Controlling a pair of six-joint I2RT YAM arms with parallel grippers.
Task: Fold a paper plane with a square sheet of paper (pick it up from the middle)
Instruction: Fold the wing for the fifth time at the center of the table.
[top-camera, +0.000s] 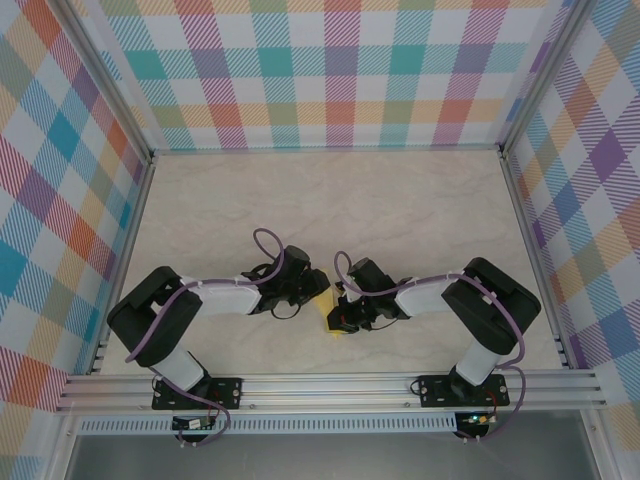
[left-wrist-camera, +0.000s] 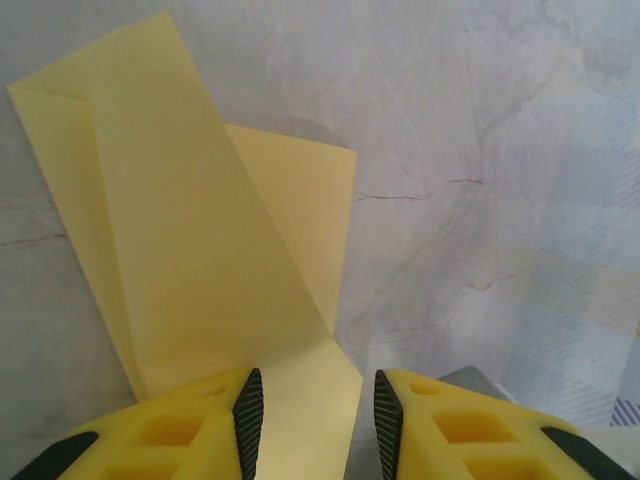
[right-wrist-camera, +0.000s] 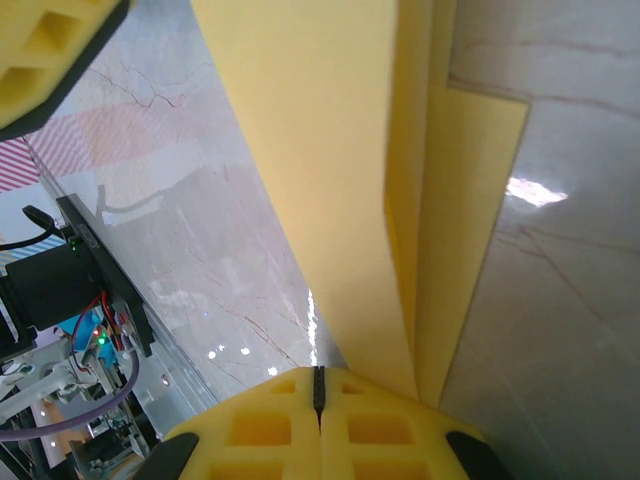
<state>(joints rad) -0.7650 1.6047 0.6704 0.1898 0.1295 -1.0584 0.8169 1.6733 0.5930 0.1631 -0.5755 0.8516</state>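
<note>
1. Where the two arms met near the front edge of the table (top-camera: 330, 200), the paper (top-camera: 326, 304) showed as a small yellow patch between the left gripper (top-camera: 312, 285) and the right gripper (top-camera: 345, 317).
2. From the left wrist, the left gripper (left-wrist-camera: 315, 430) stood wide, its two black pads well apart. The paper (left-wrist-camera: 200, 250) ran down into the gap between them, and neither pad squeezed it.
3. The paper was folded into a long strip. A second layer stuck out on its right side, and a narrow folded edge ran along its left.
4. From the right wrist, the right gripper (right-wrist-camera: 318, 400) was pinched tight, its pads meeting in a thin seam. The paper (right-wrist-camera: 330, 150) ran from its tips in stacked layers, lying on the marble table (right-wrist-camera: 570, 300).
5. In the upper left corner of that view, one of the left gripper's fingers (right-wrist-camera: 50, 60) sat near the paper's edge, apart from it.
</note>
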